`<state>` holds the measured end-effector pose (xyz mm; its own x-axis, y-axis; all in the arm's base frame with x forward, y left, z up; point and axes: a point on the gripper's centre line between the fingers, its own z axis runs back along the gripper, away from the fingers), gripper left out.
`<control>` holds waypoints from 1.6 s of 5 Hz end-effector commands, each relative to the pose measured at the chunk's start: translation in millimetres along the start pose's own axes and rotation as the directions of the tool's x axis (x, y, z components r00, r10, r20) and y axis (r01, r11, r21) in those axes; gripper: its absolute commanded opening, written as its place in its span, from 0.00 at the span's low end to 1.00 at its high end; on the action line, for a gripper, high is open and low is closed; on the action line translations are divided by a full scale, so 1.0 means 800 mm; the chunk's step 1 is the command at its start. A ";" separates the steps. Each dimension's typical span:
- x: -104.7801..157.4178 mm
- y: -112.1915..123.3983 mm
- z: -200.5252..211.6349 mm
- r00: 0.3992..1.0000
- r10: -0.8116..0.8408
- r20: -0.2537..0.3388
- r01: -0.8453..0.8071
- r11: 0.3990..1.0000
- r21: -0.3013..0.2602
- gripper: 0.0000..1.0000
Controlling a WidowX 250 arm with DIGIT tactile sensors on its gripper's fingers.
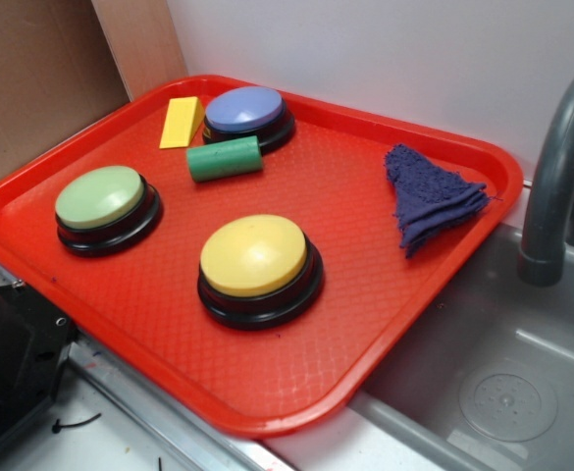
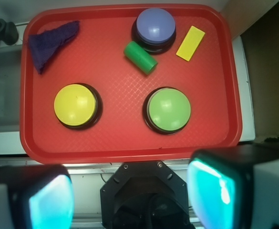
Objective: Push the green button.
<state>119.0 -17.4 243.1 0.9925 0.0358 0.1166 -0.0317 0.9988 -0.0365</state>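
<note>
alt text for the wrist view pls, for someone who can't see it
Top-down view of a red tray holding a green button, yellow button, blue button, green cylinder, yellow block and purple cloth. The open gripper frames the bottom edge.

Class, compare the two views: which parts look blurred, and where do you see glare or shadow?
Wrist view: the end effector fingers are out of focus, glowing cyan, while the red tray and green button stay sharp. Exterior view: evenly lit, soft sheen on the yellow button, dark lower-left corner.

Red tray [image 1: 385, 339] carries green button [image 1: 100, 196], yellow button [image 1: 254, 255], blue button [image 1: 244, 109], cloth [image 1: 429, 196]
</note>
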 end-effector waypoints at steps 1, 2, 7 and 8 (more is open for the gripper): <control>0.000 0.000 0.000 1.000 0.000 0.000 0.000 1.000 0.000 1.00; 0.030 0.038 -0.058 0.998 -0.037 -0.052 0.036 0.999 -0.019 1.00; 0.034 0.110 -0.200 0.992 -0.122 -0.005 0.122 0.992 -0.009 1.00; 0.044 0.103 -0.228 0.984 -0.162 -0.068 0.164 0.986 0.015 1.00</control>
<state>167.5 58.3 58.0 0.9928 -0.1161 0.0280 0.1167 0.9930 -0.0199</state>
